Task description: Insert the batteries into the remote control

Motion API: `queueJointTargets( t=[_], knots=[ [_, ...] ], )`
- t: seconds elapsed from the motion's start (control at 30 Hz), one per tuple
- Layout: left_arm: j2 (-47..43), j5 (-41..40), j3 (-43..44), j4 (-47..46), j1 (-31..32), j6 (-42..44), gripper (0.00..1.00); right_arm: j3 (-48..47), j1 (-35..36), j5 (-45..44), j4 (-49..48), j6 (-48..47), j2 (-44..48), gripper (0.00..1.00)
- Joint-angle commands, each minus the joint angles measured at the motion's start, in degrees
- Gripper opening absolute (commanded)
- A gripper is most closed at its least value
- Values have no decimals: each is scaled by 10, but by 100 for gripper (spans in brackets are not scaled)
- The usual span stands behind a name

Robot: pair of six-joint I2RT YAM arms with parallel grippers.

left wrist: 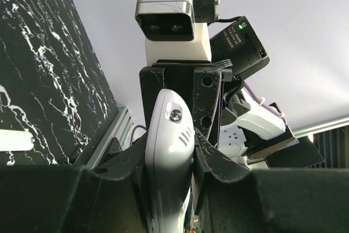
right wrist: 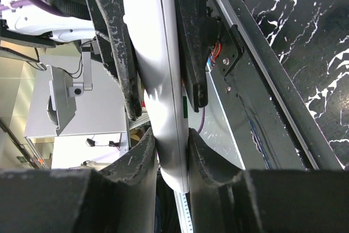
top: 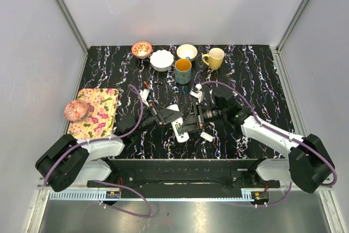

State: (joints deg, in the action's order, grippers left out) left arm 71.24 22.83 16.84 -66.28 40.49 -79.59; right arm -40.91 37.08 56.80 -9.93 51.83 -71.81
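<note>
While the left claw (left wrist: 170, 157) and the right claw (right wrist: 172, 141) both clench the remote control (top: 179, 131), any opposing pull could twist it loose and drop it onto the bench (top: 262, 80).

Remote control (top: 177, 125): slim white plastic bar, rounded ends. It's over the middle of the surface (top: 262, 80), a bit toward the 6 o'clock edge, long axis roughly 11 to 5 o'clock in the top view. Left gripper (left wrist: 170, 159) and right gripper (right wrist: 170, 143) both clamp it, meeting from opposite sides. Left wrist view: rounded tip with a small round dot and three short slits. Right wrist view: seen edge-on. Can't tell which way the battery slot faces.
</note>
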Motion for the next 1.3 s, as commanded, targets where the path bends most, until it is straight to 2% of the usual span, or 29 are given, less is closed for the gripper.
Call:
queueJointTargets(
  t=[0.0, 0.23, 0.27, 0.3, 0.33, 0.43, 0.57, 0.73, 0.83, 0.87, 0.97, 1.17, 1.23, 1.27],
  knots=[
    [-32, -42, -16, -27, 21, 15, 0, -30, -10, -39, 35, -9, -1, 3],
    [-43, -91, -5, 18, 47, 27, 0, -50, -10, -62, 70, -31, -3, 0],
    [-43, -94, -6, 19, 47, 28, 0, -50, -10, -56, 70, -31, -3, 4],
    [-44, -98, -10, 19, 47, 29, 0, -51, -10, -54, 72, -31, -3, 13],
    [-45, -109, -13, 23, 47, 30, 0, -51, -10, -53, 74, -29, 1, 34],
    [-51, -122, -24, 33, 39, 37, 0, -55, -11, -54, 83, -24, 18, 57],
    [-63, -123, -38, 40, 14, 31, 0, -66, -22, -56, 123, -29, 44, 69],
    [-94, -106, -44, 71, -31, 34, 0, -91, -55, -77, 208, -104, 77, 73],
    [-130, -82, -44, 120, -61, 47, 0, -99, -60, -257, 315, -187, 99, 73],
    [-152, -76, -44, 138, -69, 59, 0, -94, -60, -370, 337, -197, 104, 73],
    [-204, -62, -46, 210, -91, 87, 0, -65, -60, -535, 318, -222, 94, 70],
    [-282, -32, -38, 339, -123, 126, 0, -73, -61, -720, 221, -258, -8, 75],
    [-292, -19, -37, 354, -132, 135, 0, -101, -65, -728, 198, -276, -65, 76],
    [-300, -6, -37, 354, -133, 140, 0, -114, -68, -706, 179, -284, -86, 73]
  ],
)
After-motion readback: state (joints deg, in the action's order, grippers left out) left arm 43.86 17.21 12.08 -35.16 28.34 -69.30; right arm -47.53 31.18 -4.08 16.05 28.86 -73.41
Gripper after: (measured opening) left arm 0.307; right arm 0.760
